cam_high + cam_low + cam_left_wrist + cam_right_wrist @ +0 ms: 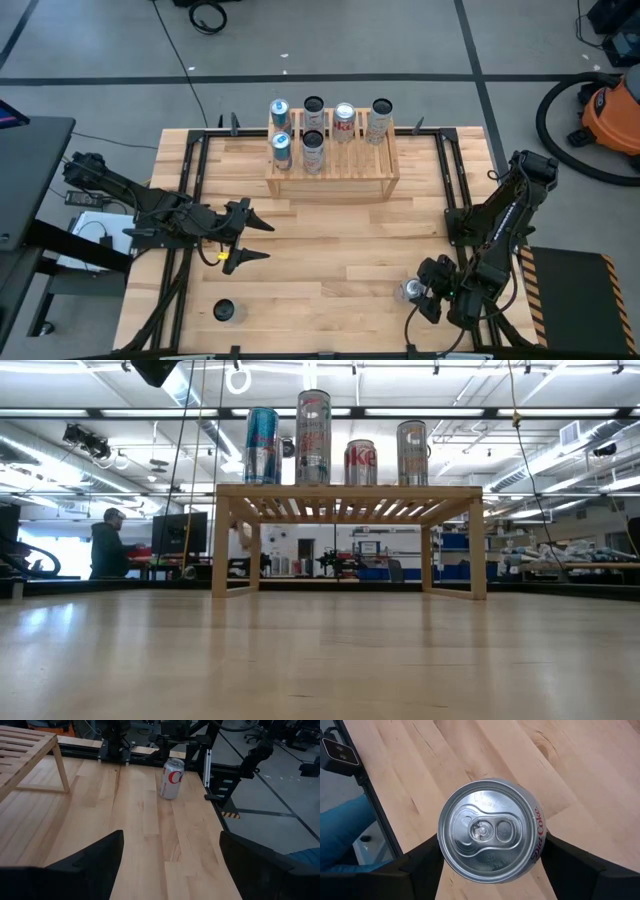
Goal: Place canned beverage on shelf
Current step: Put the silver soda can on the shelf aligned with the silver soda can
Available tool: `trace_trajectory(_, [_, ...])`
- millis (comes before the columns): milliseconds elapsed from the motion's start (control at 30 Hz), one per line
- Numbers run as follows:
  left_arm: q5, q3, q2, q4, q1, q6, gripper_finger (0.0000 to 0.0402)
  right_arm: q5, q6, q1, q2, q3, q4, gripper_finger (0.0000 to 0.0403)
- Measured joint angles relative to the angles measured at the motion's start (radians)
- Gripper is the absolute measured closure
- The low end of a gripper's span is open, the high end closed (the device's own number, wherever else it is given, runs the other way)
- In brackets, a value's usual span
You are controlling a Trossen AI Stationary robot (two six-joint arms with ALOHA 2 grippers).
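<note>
The desk carries the shelf along its far edge, with six cans already standing on its slats. Well away from the shelf, at the near right corner of the desk, the right gripper hangs over an upright silver can; its fingers flank the can and look pressed to its sides (a pinch just forming, I judge). Next comes a firm lift and a carry to the shelf. The left gripper waits short of the shelf's left end, fingers spread, empty.
</note>
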Motion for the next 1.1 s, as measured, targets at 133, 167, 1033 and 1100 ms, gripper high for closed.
trace_trajectory(133, [0.000, 0.000, 0.000, 0.000, 0.000, 0.001, 0.0070, 0.008, 0.000, -0.001, 0.002, 0.004, 0.008, 0.0105])
trace_trajectory(167, [0.000, 0.000, 0.000, 0.000, 0.000, 0.001, 0.0070, 0.008, 0.000, -0.001, 0.002, 0.010, 0.006, 0.0105])
trace_trajectory(1033, [0.000, 0.000, 0.000, -0.006, 0.000, 0.000, 0.0070, -0.069, -0.285, -0.217, 0.005, 0.079, -0.001, 0.0110])
trace_trajectory(1100, [0.000, 0.000, 0.000, -0.006, 0.000, 0.000, 0.0070, -0.070, -0.289, -0.220, 0.003, 0.080, 0.004, 0.0110])
